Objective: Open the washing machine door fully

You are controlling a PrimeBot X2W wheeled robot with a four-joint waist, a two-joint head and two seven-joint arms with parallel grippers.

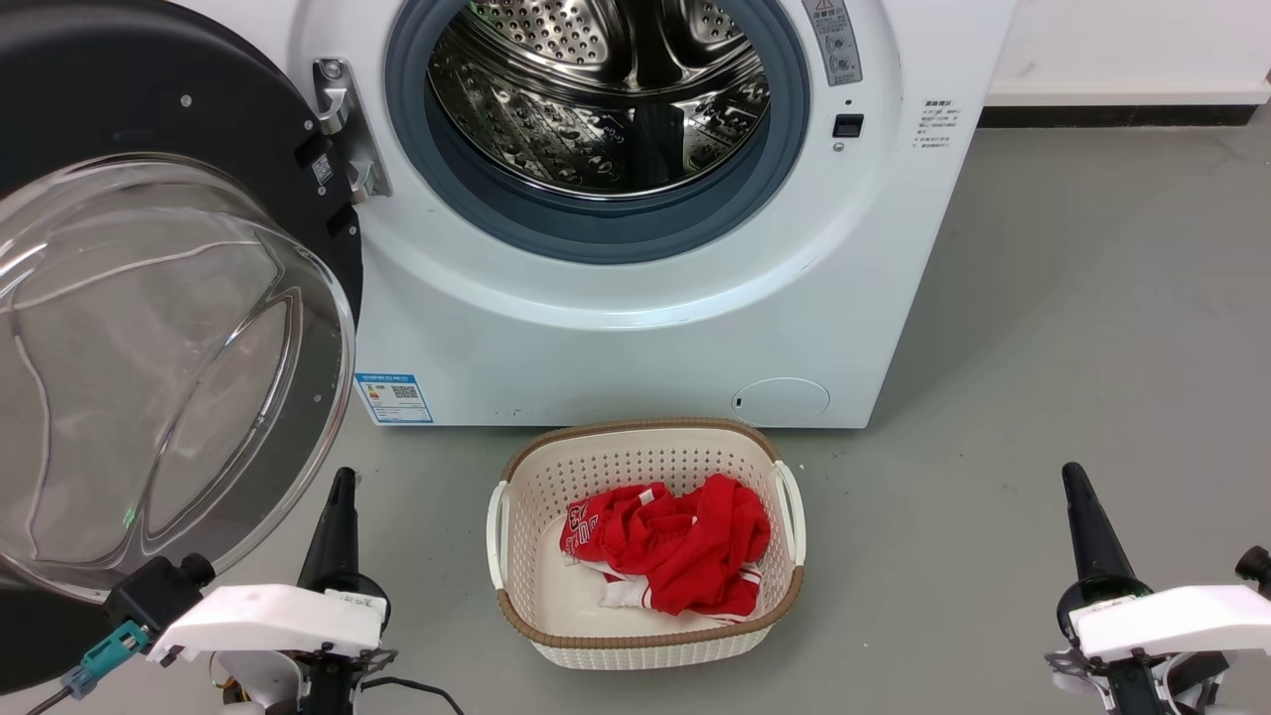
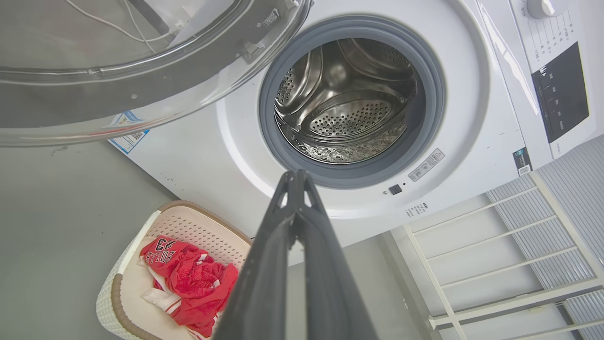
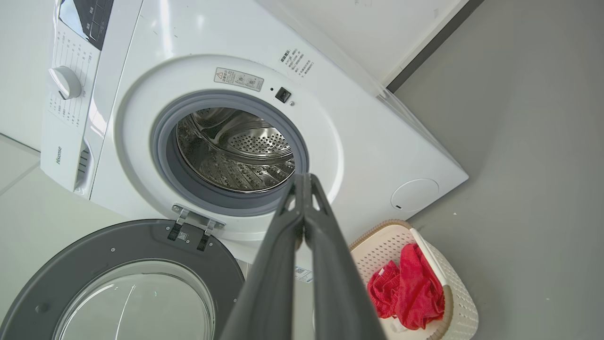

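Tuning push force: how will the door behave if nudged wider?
Door probably swings rigidly about its hinge, without flexing. Glossy rim and glass bowl look slippery; a push may slide. Big glass suggests some weight.

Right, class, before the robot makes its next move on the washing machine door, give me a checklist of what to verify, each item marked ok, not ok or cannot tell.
1. Washing machine door stands wide of the opening on its hinge: ok.
2. Door at its full stop: cannot tell.
3. Left gripper shut, empty, apart from the door: ok.
4. Right gripper shut, empty, above bare floor: ok.
5. Laundry basket with red clothes sits before the washing machine, to the right of the door and not touching it: ok.
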